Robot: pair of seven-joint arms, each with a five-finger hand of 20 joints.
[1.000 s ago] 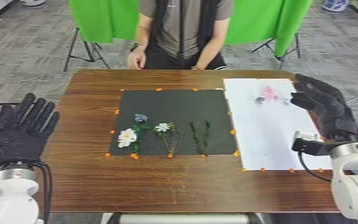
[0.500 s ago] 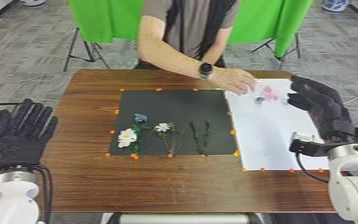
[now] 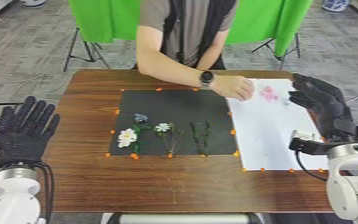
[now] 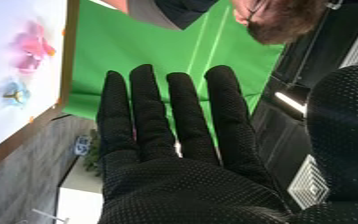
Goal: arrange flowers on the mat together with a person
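Left hand and right hand, fingers straight, at table's left and right edges, person's hand at white mat's far left corner, white flower on black mat.

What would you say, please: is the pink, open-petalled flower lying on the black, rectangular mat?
No, the pink flower lies on the white rectangular sheet, to the right of the black mat.

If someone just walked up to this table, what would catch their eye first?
Probably the dark mat at the table's middle, with the white flower near its left edge. Next, the bright white sheet to its right, where a person's hand is over the far left corner, beside a pink flower. The robot's two black-gloved hands, left and right, flank it all.
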